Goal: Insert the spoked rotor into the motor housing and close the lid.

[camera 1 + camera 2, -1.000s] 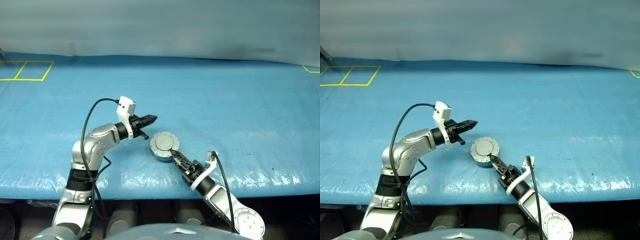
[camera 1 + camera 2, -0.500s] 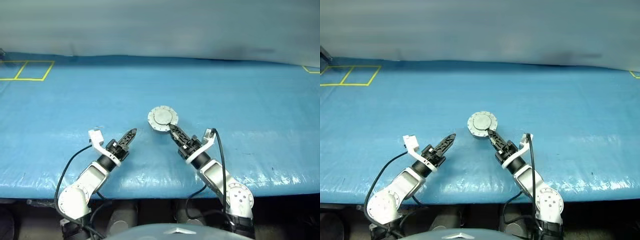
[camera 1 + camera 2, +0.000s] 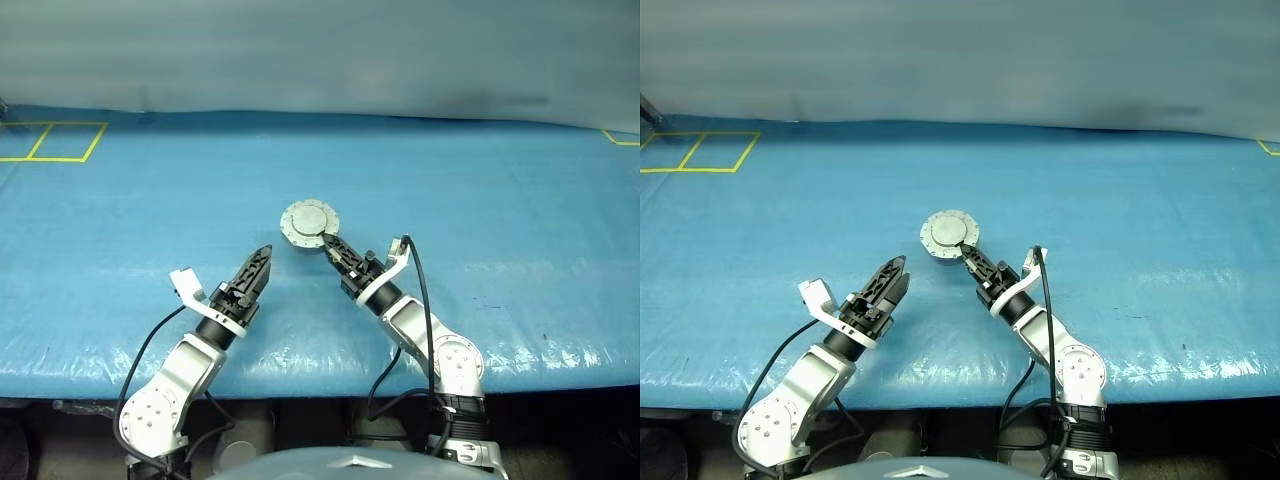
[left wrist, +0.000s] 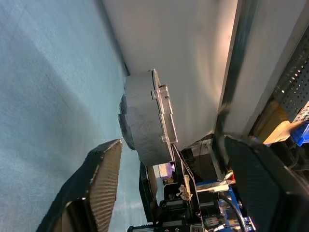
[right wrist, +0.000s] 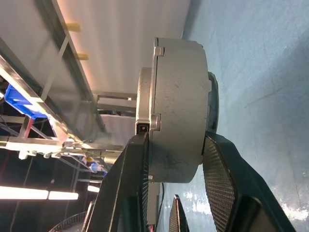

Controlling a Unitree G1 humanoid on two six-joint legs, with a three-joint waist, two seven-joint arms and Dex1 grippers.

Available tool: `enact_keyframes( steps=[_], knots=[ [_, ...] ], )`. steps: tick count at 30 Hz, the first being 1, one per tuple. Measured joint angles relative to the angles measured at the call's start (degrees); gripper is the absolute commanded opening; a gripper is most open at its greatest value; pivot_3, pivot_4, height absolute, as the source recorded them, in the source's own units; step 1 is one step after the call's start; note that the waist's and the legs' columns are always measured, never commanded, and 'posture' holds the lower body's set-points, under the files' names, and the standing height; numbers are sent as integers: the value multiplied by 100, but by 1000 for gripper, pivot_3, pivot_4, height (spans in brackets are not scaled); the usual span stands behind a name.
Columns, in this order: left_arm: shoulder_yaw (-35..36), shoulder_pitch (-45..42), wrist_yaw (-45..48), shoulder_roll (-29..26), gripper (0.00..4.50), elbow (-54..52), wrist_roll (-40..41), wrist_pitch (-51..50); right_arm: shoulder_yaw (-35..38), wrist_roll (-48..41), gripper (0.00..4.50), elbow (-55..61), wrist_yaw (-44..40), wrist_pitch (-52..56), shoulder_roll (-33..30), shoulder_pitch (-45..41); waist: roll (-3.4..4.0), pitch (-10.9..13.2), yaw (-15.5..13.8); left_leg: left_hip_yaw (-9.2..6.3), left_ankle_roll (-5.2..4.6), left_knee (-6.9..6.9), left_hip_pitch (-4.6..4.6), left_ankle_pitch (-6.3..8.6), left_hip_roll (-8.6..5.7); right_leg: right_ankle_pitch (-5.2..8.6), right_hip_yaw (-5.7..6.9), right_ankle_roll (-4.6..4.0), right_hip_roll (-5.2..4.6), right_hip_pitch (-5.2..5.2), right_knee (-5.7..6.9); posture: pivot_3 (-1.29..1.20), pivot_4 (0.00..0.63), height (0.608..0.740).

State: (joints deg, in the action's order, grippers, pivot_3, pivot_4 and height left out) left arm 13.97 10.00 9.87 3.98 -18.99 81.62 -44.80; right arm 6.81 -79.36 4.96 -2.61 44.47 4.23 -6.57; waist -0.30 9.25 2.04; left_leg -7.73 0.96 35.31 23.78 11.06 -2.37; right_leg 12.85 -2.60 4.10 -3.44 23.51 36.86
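The motor housing is a round silver-grey puck held above the blue tarp, mid-table. Its lid lies flat on top, plain grey face up. My right gripper reaches in from the near right and is shut on the housing's edge. In the right wrist view its fingers clamp the housing from both sides. My left gripper stands open, a short way to the near left of the housing and apart from it. Its wrist view shows the housing ahead of the spread fingers. The spoked rotor is hidden.
Blue tarp covers the whole table. Its front edge runs just behind my wrists. Yellow tape squares mark the far left corner, and another yellow mark sits at the far right. A grey wall closes the back.
My right gripper has pushed forward with the housing, carrying it farther up the table. My left arm dropped back toward me, rolled over, and its gripper went from shut to open.
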Motion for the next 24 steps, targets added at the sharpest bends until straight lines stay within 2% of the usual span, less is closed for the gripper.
enact_keyframes(
  steps=[9,24],
  knots=[
    [-264,32,19,-12,4500,225,295,633,-292,-5,1224,194,62,252,7,-2,1,0,-1,0,0,0,2,0,-1,1,0,-1,-1,1,-1,0,150,740],
    [-629,67,222,-30,4500,330,628,970,-635,-252,1222,531,265,625,6,205,1,0,1,0,0,-3,2,0,0,2,0,-1,0,2,-3,0,150,740]
  ],
)
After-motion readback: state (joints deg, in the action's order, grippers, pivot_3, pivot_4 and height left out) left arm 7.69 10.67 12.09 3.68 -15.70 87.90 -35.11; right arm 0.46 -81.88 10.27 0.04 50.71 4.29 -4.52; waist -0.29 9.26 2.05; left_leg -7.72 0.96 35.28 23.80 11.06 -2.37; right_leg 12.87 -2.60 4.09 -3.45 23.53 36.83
